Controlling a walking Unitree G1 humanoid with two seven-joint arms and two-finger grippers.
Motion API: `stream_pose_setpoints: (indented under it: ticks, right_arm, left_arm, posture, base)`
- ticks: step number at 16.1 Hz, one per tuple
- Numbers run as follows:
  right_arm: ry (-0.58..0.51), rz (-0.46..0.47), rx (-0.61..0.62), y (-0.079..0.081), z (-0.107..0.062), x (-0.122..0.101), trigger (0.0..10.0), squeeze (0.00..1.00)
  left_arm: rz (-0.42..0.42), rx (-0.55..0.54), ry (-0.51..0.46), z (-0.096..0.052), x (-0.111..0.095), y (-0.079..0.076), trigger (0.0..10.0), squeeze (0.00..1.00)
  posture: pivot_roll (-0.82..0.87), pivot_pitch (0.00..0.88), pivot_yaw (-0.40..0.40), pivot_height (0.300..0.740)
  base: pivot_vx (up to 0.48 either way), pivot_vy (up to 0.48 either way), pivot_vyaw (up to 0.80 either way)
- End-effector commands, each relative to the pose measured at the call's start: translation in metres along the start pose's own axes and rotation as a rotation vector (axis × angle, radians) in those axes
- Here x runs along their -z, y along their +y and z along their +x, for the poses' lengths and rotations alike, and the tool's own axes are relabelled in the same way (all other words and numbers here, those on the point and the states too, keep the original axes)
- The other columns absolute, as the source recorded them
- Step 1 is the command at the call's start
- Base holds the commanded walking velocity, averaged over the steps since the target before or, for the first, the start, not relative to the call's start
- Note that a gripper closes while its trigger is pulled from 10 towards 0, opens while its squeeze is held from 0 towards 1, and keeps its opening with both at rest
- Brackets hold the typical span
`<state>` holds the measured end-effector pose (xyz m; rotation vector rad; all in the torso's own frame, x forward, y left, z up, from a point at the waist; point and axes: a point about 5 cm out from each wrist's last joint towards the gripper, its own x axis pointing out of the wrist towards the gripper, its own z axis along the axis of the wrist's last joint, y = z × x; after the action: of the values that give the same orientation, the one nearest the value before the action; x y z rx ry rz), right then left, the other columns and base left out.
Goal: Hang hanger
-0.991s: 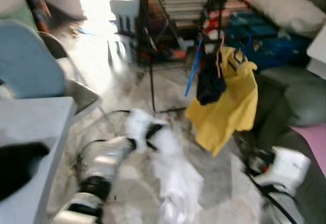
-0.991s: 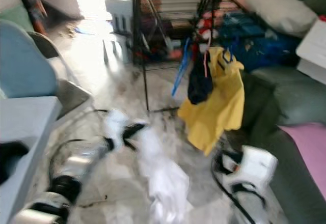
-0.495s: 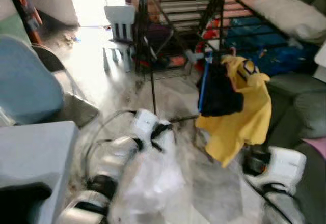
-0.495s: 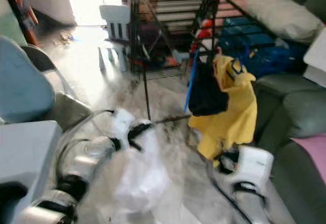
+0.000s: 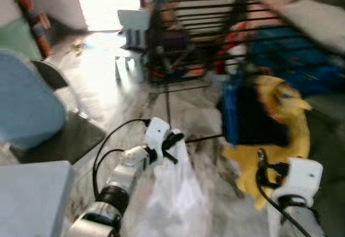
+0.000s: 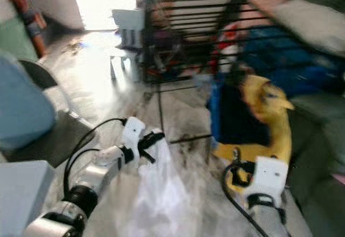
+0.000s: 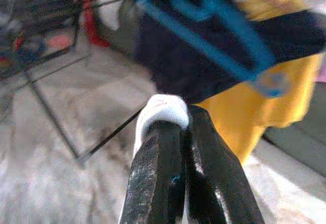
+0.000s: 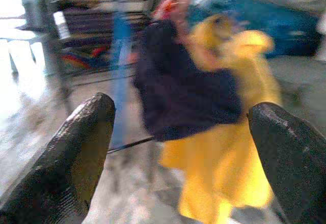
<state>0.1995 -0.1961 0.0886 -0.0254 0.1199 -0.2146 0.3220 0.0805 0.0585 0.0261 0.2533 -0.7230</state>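
While clamped in the closed left gripper (image 5: 173, 140), white garment (image 5: 172, 194) could snag on rack (image 5: 199, 27); right gripper (image 8: 178, 147) open, empty.

Left claw (image 6: 152, 142) on white garment (image 6: 161, 194), near black rack (image 6: 188, 27).

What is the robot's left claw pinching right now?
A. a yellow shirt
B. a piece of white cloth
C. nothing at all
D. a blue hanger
B. In the left wrist view the left gripper has its two black fingers closed together on a fold of white cloth, and the head camera shows that white cloth hanging down from it.
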Motion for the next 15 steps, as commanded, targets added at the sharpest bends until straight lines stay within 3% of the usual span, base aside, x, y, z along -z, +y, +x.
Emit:
stream_pose_setpoints:
  ticks: [1,8,11,15]
  right_arm:
    - [-0.021,-0.010,-0.019,0.0005,0.0005,-0.0060,10.0,0.00]
    - [-0.012,-0.012,-0.031,0.0024,0.0015,-0.0067,10.0,0.00]
    - [0.023,0.017,-0.063,0.0039,0.0016,-0.0026,10.0,0.00]
    - [0.018,-0.014,-0.106,0.0039,0.0087,-0.0049,10.0,0.00]
  left_arm:
    - [0.026,-0.007,-0.027,0.0033,-0.0099,0.0012,10.0,0.00]
    - [0.011,-0.011,-0.037,0.0041,-0.0098,0.0001,10.0,0.00]
    - [0.014,-0.023,-0.034,0.0041,-0.0097,0.0011,10.0,0.00]
    - [0.007,-0.019,-0.040,0.0044,-0.0101,0.0003,10.0,0.00]
  posture:
    - [-0.06,0.000,-0.030,0.740]
    - [-0.06,0.000,-0.033,0.740]
    - [-0.06,0.000,-0.034,0.740]
    - [-0.06,0.000,-0.034,0.740]
  base:
    - [0.465,0.000,0.00]
    - [0.463,0.000,0.00]
    - [0.000,0.000,0.00]
    - [0.000,0.000,0.00]
